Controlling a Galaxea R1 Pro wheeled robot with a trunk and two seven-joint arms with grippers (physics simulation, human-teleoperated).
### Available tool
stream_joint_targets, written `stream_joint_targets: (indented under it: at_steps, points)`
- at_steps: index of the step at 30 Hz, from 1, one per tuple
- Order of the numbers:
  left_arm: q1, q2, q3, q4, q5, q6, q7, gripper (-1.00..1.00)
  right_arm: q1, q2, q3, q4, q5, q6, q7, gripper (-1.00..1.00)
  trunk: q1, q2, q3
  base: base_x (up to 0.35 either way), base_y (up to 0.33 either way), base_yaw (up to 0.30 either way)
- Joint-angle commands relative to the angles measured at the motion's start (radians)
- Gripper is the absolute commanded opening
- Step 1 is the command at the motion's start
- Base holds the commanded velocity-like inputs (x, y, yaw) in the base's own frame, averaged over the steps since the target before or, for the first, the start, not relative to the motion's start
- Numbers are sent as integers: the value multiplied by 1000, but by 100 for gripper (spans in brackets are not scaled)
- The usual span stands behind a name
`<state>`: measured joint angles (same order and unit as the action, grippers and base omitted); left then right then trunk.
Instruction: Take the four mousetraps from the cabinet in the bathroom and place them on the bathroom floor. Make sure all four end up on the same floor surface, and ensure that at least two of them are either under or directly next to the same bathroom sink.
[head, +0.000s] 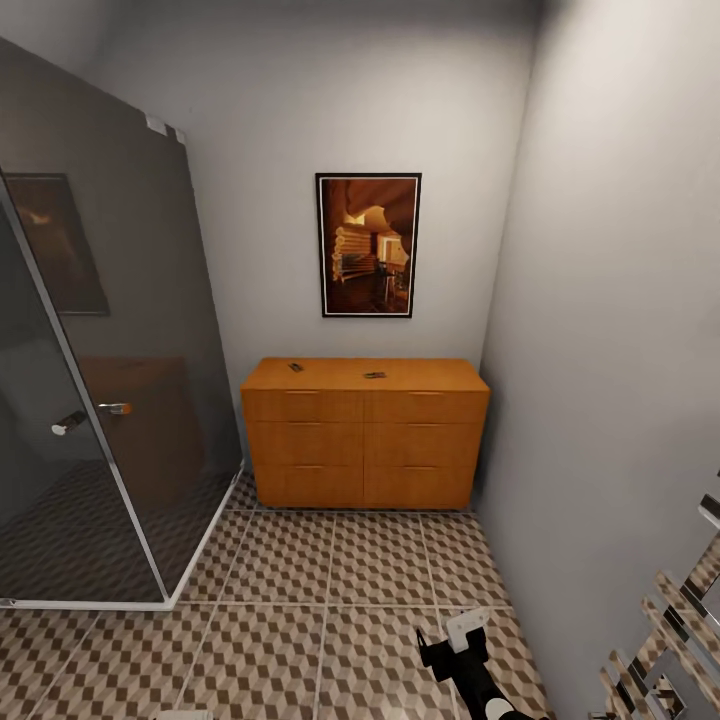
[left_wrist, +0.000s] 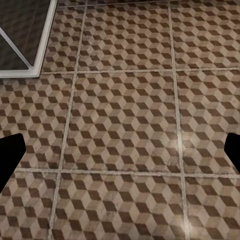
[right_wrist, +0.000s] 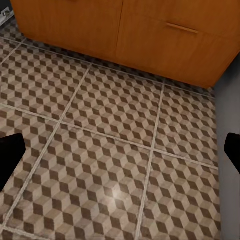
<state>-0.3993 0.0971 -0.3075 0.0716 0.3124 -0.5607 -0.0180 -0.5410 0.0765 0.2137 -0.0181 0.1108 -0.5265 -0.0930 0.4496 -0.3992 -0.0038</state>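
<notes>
Hovering low over the cube-patterned bathroom floor (head: 300, 640), the right gripper (head: 462, 642) and left gripper (left_wrist: 120, 150) both carry nothing, fingers spread wide apart. Beyond them, two mousetraps (head: 375, 375) lie on top of the orange-brown cabinet (head: 365, 440), against the far wall. Risk: the glass shower enclosure (head: 100, 400) narrows the approach, so a wide swing may strike it.

You had an orange-brown cabinet (head: 365, 432) ahead of you, its top a shade lighter, with two small dark mousetraps (head: 375, 375) on it. The bathroom floor (head: 300, 600) wore a cube pattern of brown, beige and white, crossed by pale grout lines. The walls were pale grey. A black-framed picture (head: 368, 245) glowed in orange and dark brown. The shower glass (head: 110, 350) was smoky grey, its base white.
</notes>
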Motion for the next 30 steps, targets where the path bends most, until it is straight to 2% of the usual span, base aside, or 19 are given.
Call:
stream_joint_targets:
  at_steps: [1,30]
  points:
    - [-1,0,-8,4,8,-5,-2,100,0,0,3,1,10,-1,-10,100,0,-1,0,0,0,0]
    - [-1,0,-8,4,8,-5,-2,100,0,0,3,1,10,-1,-10,100,0,-1,0,0,0,0]
